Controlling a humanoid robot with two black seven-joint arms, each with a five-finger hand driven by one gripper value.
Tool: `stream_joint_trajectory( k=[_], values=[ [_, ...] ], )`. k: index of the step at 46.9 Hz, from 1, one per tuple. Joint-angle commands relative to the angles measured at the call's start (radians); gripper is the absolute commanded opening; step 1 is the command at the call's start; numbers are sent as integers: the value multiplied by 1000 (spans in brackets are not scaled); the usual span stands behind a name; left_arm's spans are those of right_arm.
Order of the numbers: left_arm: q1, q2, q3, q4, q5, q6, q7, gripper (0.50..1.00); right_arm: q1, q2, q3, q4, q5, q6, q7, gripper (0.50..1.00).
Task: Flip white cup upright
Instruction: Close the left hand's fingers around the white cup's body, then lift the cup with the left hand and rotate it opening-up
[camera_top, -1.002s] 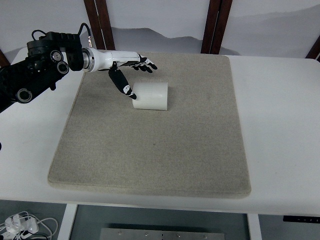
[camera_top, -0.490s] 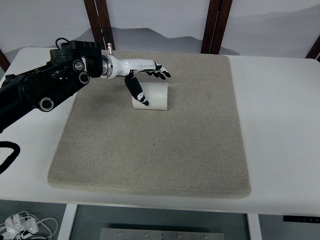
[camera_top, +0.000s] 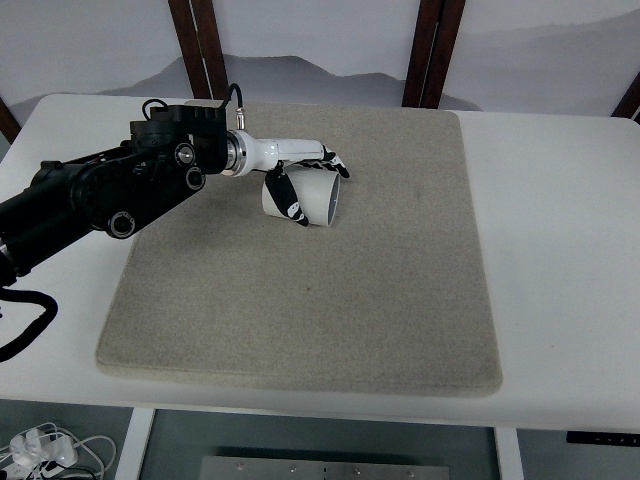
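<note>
The left arm (camera_top: 110, 195) comes in from the left edge and reaches across the far-left part of the mat (camera_top: 300, 330), a grey felt pad lying on the white table (camera_top: 560, 260). Its hand (camera_top: 300, 175) has closed around the cup (camera_top: 312, 198): the thumb curls down over the cup's near side while the fingers (camera_top: 330, 160) wrap over the far side, so the cup looks pinched between them (how firm the hold is I cannot tell). The cup is white and lies in the far part of the mat, tilted, its open mouth turned toward the right and a little toward the camera, its lower edge apparently close to or on the mat.

The risk from here, as I judge it, is slip: the cup wall is smooth and round, and a thumb set near the closed end gives little purchase, so turning the wrist could let the cup spin out and roll. A roll rightward would stay on the mat for a good way; a roll toward the far edge has less room before bare table.

Right of the cup the mat is bare all the way to its right edge, giving plenty of space to set the cup upright. The right arm does not show.
</note>
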Motion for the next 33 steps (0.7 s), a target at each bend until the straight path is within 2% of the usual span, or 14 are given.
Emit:
stream_joint_trajectory(
  k=[1,4,7,13,20,33],
  values=[
    [-1,0,3,2,1,0,0,737,0,0,1,0,0,0,0,952],
    [-1,0,7,2,-2,3,0,707,0,0,1,0,0,0,0,952],
    [-2,0,7,5,-5,8,-2,628,0,0,1,0,0,0,0,952],
    [-18,2,0,20,-19,11,-9,521,0,0,0,0,0,0,1,952],
    [-28,0,-13,48,-72,12,-18,500,0,0,1,0,0,0,0,952],
    [-64,9,-15,124,-422,3,-23,501,0,0,0,0,0,0,0,952]
  ],
)
